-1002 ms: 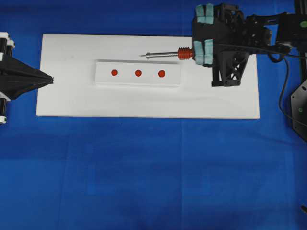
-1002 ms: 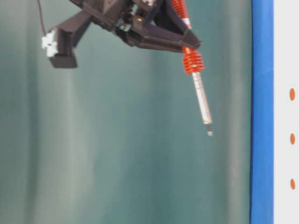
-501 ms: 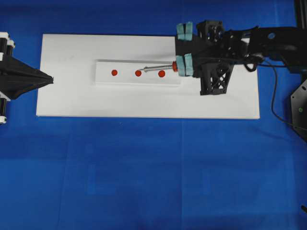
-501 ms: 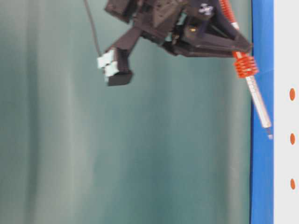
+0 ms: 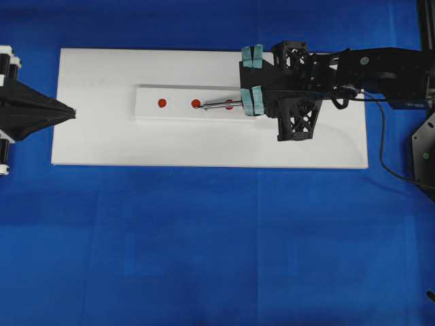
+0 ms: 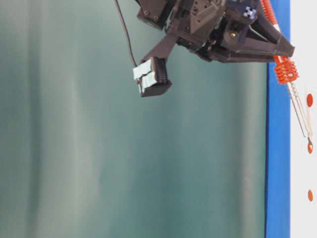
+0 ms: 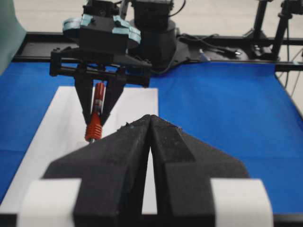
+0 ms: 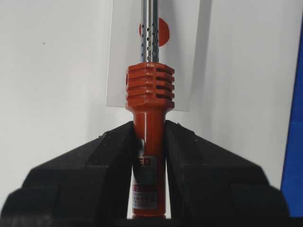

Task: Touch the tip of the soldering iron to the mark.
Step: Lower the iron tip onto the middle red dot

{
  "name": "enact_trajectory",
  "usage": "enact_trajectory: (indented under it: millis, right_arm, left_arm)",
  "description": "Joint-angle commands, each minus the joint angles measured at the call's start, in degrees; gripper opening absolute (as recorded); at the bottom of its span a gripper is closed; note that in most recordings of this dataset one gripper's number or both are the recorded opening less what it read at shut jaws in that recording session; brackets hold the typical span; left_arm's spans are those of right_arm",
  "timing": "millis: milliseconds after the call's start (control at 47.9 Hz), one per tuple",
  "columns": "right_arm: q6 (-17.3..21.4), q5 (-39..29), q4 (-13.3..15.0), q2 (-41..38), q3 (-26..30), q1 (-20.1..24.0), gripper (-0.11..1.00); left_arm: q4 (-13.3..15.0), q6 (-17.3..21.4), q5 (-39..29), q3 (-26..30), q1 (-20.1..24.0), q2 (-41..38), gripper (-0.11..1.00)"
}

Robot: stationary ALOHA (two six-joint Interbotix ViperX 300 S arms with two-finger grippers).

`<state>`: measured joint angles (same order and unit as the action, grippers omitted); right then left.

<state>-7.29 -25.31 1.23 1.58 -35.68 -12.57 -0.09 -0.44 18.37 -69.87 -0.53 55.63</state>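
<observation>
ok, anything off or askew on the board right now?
Nothing stands out. The strip lies square on the white board, marks unsmudged. The right gripper holds the soldering iron straight; its tip sits by the middle mark.

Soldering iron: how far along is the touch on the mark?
Done: the right tool grips the soldering iron. In hand: the tip sits at the middle red mark; contact cannot be confirmed. Left: only confirming that touch. The left tool is shut and idle.
</observation>
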Motion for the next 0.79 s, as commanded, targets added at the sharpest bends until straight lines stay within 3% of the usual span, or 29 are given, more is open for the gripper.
enact_trajectory:
  millis: [0,772]
  right_arm:
    - [0.0,0.4,-0.1,0.5,0.8,0.0,0.06]
    - [0.0,0.4,-0.1,0.5,0.9,-0.6,0.06]
  left_arm:
    - [0.0,-0.1,0.5,0.5,0.1,-0.4,0.0]
    - [0.0,-0.1,0.5,0.3,0.1,-0.4,0.0]
